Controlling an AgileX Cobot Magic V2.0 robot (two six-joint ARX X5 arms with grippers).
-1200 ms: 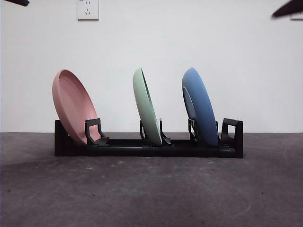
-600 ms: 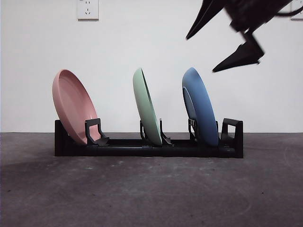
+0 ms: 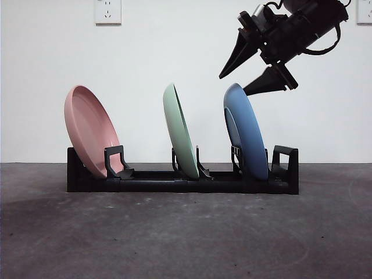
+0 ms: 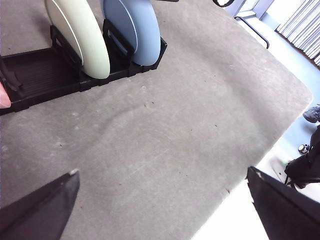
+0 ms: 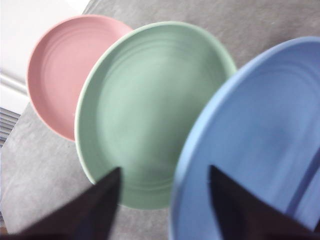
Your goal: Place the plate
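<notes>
While three plates stand tilted in a black rack (image 3: 174,181) near the desk's far edge, the right gripper (image 3: 247,72) hovers with jaws spread just above the blue plate (image 3: 247,136)'s top rim. The left gripper (image 4: 160,200) waits open over bare desk.
</notes>
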